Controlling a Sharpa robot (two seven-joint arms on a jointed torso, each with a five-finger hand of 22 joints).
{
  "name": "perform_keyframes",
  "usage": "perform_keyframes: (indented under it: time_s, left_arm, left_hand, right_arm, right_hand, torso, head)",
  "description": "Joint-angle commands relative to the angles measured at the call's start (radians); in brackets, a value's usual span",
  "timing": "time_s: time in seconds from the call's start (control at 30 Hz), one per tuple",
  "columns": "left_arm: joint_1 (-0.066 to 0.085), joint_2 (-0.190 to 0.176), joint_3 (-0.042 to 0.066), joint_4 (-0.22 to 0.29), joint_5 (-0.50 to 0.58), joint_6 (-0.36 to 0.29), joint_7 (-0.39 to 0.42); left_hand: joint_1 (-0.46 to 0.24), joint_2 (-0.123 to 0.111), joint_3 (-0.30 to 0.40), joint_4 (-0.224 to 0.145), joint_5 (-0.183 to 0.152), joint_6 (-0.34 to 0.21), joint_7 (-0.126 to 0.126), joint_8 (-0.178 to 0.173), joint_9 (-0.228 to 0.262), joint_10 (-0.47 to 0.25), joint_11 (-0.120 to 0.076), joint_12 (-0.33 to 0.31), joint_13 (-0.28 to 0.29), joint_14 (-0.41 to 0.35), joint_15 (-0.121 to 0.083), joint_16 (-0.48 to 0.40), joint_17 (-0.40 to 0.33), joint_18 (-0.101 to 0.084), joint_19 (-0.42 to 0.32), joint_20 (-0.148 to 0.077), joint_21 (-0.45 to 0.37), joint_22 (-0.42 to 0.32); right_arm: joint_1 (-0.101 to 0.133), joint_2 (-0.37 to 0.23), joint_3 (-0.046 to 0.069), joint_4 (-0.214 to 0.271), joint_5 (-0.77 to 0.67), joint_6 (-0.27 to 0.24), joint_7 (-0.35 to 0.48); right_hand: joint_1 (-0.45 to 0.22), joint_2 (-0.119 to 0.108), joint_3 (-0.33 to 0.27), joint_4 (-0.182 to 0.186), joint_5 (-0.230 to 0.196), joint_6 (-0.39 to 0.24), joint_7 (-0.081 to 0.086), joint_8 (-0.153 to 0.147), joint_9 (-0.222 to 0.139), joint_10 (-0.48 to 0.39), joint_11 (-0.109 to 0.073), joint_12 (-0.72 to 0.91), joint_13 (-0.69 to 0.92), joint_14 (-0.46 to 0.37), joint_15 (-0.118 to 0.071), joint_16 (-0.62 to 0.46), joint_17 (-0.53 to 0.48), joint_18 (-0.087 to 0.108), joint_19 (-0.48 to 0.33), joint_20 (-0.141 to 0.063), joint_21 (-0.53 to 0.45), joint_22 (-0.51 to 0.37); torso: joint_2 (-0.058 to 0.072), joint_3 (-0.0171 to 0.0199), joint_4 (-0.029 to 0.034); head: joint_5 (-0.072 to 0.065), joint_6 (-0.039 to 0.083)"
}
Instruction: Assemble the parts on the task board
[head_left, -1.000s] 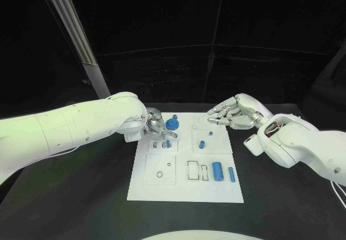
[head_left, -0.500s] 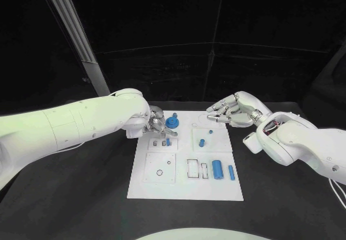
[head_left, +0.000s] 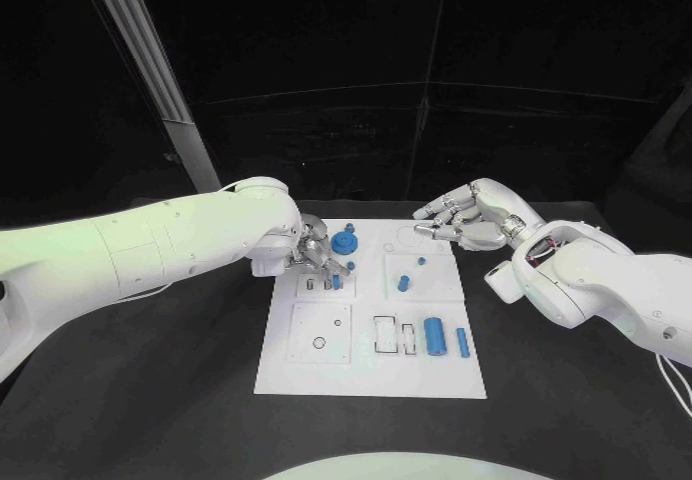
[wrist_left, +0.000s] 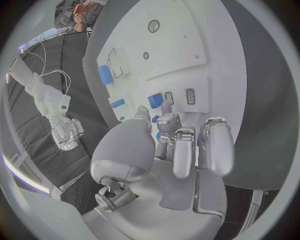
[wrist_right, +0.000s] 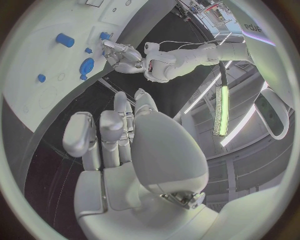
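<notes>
Your task board (head_left: 368, 370) lies mid-table; a round blue part (head_left: 345, 243) sits at its far end, small pieces (head_left: 405, 286) in the middle, and two loose blue cylinders (head_left: 434, 337) wait unplaced near the front, so I judge most assembly remains; your left hand (head_left: 315, 254) hovers over a blue peg (head_left: 335, 283), grip unclear; your right hand (head_left: 464, 222) hangs curled, holding nothing.
</notes>
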Motion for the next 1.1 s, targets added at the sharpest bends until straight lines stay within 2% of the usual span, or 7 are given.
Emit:
perform_keyframes:
  time_s: [0.03,0.67,1.1]
  left_arm:
    - [0.001,0.004,0.000,-0.003,-0.007,0.025,-0.007]
    - [0.000,0.017,-0.001,-0.001,-0.007,0.023,-0.004]
    - [0.000,0.021,-0.001,-0.004,-0.007,0.047,-0.013]
  left_hand:
    - [0.014,-0.002,-0.002,-0.006,0.007,-0.007,-0.001,0.005,0.002,-0.009,0.000,0.004,0.000,0.107,-0.002,0.003,0.263,-0.013,-0.003,-0.002,-0.001,-0.001]
    - [0.034,0.008,0.003,-0.010,0.009,-0.012,-0.001,0.012,0.009,-0.009,0.000,0.006,0.000,0.107,-0.002,0.003,0.263,-0.013,-0.004,-0.002,-0.001,0.000]
    - [0.048,0.016,0.009,-0.014,0.011,-0.015,-0.001,0.016,0.014,-0.009,0.000,0.008,0.001,0.107,-0.002,0.003,0.263,-0.013,-0.005,-0.002,0.000,0.001]
  right_arm:
    - [0.002,0.000,0.001,0.004,0.009,-0.016,0.005]
    - [0.002,0.011,0.001,-0.002,0.010,-0.016,0.001]
    - [0.002,0.016,0.001,-0.006,0.010,-0.011,-0.006]
  right_hand:
    - [0.002,0.007,-0.003,0.000,0.000,-0.008,0.000,0.004,-0.001,-0.005,-0.001,0.005,0.002,-0.004,0.001,-0.007,-0.001,-0.002,-0.006,-0.002,-0.003,-0.001]
    - [0.006,0.011,-0.003,0.000,0.001,-0.011,0.001,0.004,-0.001,-0.008,0.000,0.006,0.003,-0.007,0.002,-0.010,-0.004,-0.001,-0.009,-0.001,-0.005,-0.003]
    - [0.008,0.016,-0.002,0.000,0.002,-0.015,0.003,0.003,-0.002,-0.011,0.001,0.008,0.004,-0.010,0.003,-0.016,-0.010,0.000,-0.014,0.000,-0.008,-0.007]
  torso:
    - [0.000,-0.0001,0.0006]
    - [0.001,-0.0006,0.0024]
    - [0.000,-0.0004,0.0017]
  head:
    - [-0.001,-0.002]
    - [-0.001,-0.016]
    - [0.001,-0.018]
